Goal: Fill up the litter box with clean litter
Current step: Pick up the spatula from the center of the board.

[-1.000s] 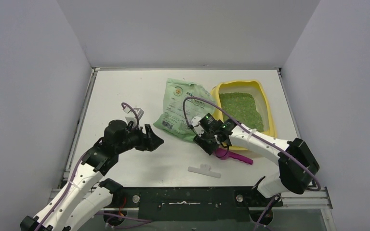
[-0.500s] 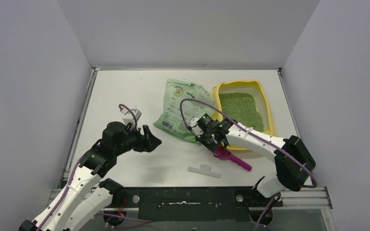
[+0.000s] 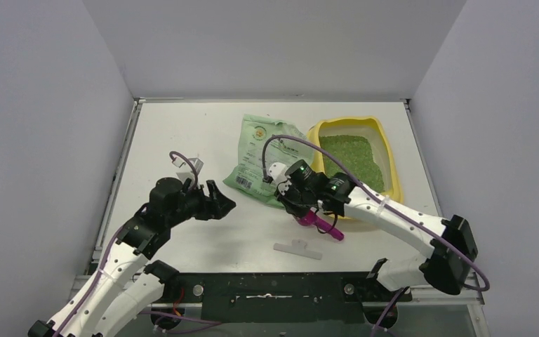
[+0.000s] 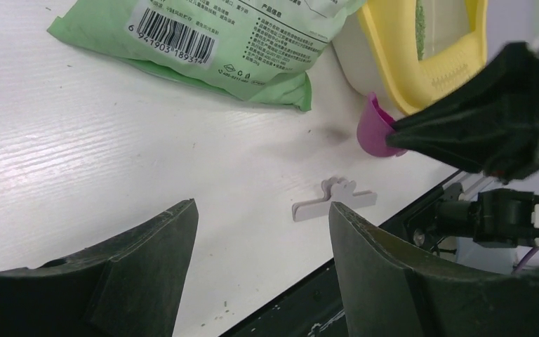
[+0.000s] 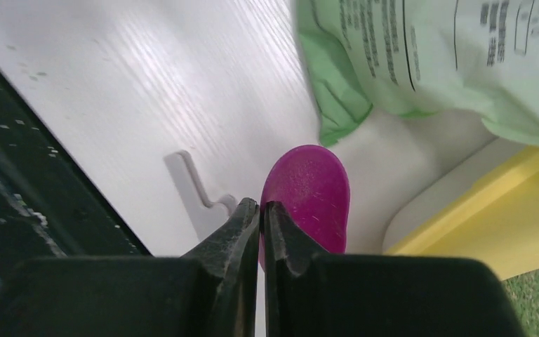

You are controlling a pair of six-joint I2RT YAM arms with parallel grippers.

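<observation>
1. Shifted in the last second: magenta scoop (image 3: pixel 323 225) pulled left toward the bag corner, handle now angled down-right. Right gripper (image 3: pixel 307 215) gone from half-spread to pressed together, right elbow swung far out to the right. Left arm barely changed.
2. Left gripper (image 3: pixel 223 203): spread wide, nothing between the fingers, held over the desk (image 3: pixel 175 126) left of centre, aimed right toward the bag.
3. Green printed bag (image 3: pixel 263 158): flat on the desk at centre, barcode end nearest the left gripper, right edge at the litter box's left rim.
4. White clip (image 3: pixel 298 248): flat near the front edge of the desk, just in front of the scoop, not touching it.
5. Right gripper: pinching the rim of the scoop bowl, fingers nearly meeting. Bowl sits just beside the bag's near corner and the litter box's front wall.
6. Litter box (image 3: pixel 391 158): yellow tray at the right rear of the desk, well apart from the left gripper.
7. Clean litter (image 3: pixel 351 158): green granules inside the litter box, covering most of the floor, pale floor showing at the far end.
</observation>
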